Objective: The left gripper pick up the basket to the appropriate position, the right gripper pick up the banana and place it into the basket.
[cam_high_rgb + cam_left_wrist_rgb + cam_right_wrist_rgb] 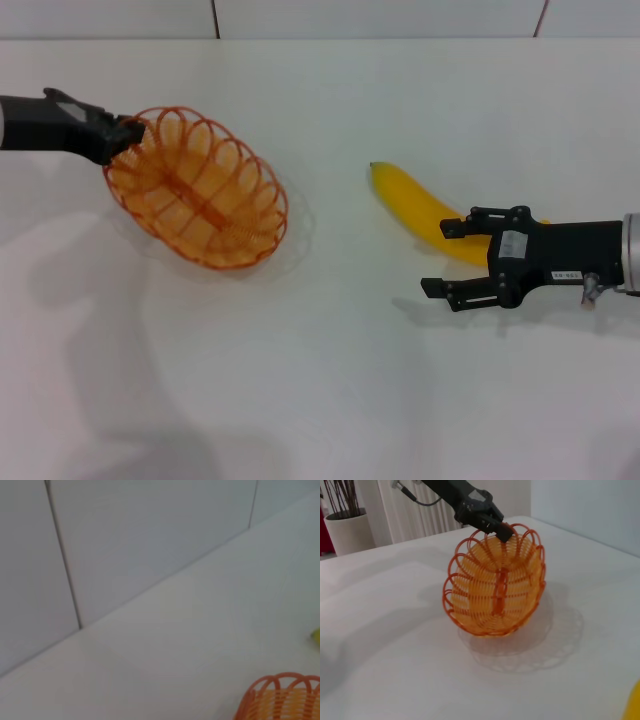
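Two grippers, one basket held

The orange wire basket [197, 187] is pinched at its rim by the left gripper [125, 132] and tilted above the white table [330, 370]. The right gripper [441, 258] is spread wide beside the banana [415, 205], which lies flat on the table.

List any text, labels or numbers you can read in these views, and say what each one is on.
No text is readable.
White label on the right claw, near its wrist: print too small to read.
Second small white label along the claw's side: print also too blurred.
Basket, banana, left claw: no markings visible.
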Controlling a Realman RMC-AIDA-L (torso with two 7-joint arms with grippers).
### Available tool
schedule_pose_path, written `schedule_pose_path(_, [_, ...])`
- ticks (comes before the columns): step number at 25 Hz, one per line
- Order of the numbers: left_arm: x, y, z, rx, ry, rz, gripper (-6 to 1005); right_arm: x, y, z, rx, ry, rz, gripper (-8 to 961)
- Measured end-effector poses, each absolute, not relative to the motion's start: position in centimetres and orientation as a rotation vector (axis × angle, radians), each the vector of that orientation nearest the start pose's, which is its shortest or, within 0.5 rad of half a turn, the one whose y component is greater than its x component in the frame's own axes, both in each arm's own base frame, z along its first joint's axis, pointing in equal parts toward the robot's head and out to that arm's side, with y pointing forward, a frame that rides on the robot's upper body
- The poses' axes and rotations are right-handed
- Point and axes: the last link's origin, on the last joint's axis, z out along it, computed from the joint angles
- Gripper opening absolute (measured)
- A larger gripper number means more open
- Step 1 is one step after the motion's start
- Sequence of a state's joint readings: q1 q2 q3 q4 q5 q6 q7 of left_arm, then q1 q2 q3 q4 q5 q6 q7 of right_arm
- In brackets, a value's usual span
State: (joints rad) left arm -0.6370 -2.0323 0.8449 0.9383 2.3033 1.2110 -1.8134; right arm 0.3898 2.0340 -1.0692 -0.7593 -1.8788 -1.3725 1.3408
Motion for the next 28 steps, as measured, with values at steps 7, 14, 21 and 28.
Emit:
schedule_pose_path(7, [-24.8, 41.8, 4.7, -2.443, -0.649, -0.194, 62, 28.8, 31.5, -1.3, -2.784, 0.482, 0.39, 882])
schedule_pose_path(14, [-25.7, 41.9, 3.5, -2.398, -0.711, -0.274, 60, 28.6, 31.6, -1.3, -2.788, 0.475, 0.391, 882])
schedule_pose_path(21, [-26.9, 41.9, 2.8, -2.332, -0.774, -0.345, 58, 28.5, 31.6, -1.3, -2.795, 0.473, 0.393, 882])
schedule_pose_path(28, [-27.6, 41.8, 1.8, -2.293, -0.82, -0.399, 57, 28.4, 31.4, -1.6, -2.817, 0.463, 0.384, 882])
